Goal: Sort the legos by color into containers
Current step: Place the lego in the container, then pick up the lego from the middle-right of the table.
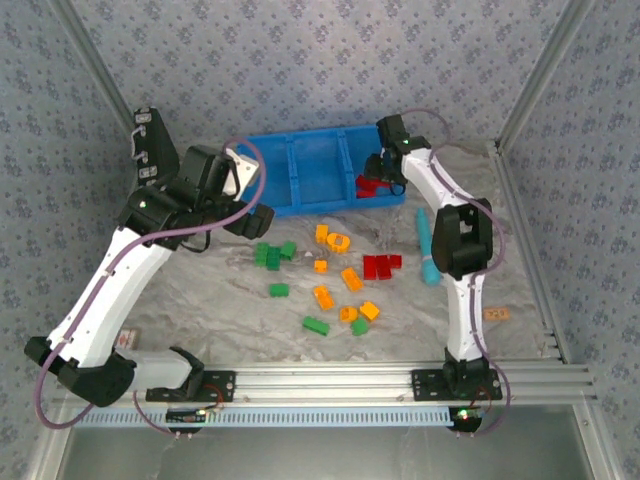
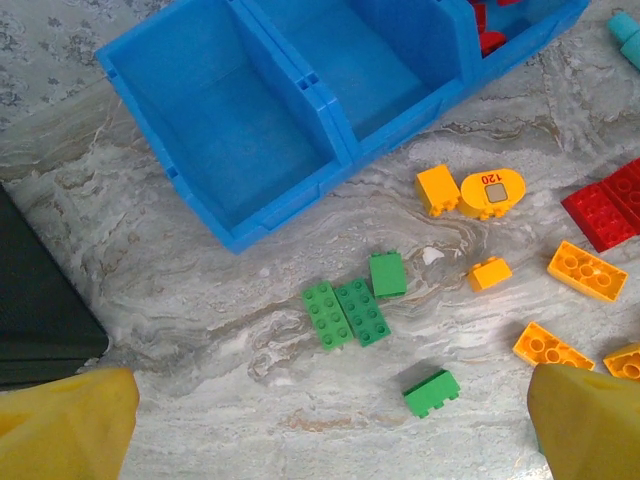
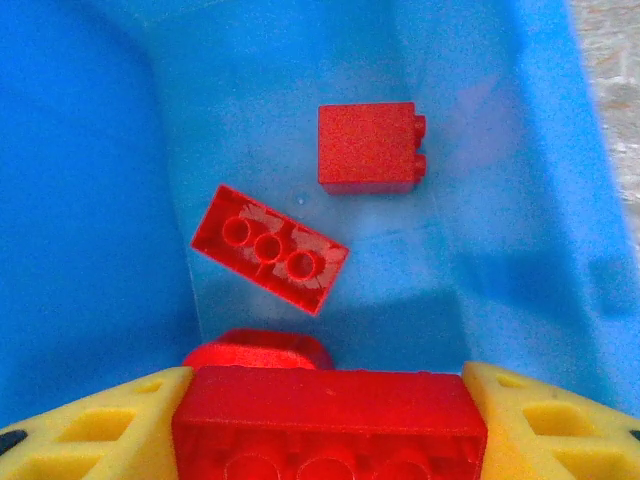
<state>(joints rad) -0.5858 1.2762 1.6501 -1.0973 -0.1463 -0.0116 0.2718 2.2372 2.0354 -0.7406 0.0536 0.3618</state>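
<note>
Red brick (image 3: 330,415) sits clamped between right fingers (image 3: 100,432), while left fingers (image 2: 60,420) gape apart.

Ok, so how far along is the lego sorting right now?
Done: at least two red bricks lie in the bin's right compartment. In hand: the right pincer holds one more red brick above them, and the left pincer hangs open over the green bricks. Left: the greens, the orange bricks and three loose red bricks on the table, with the left compartment and middle compartment bare.
</note>
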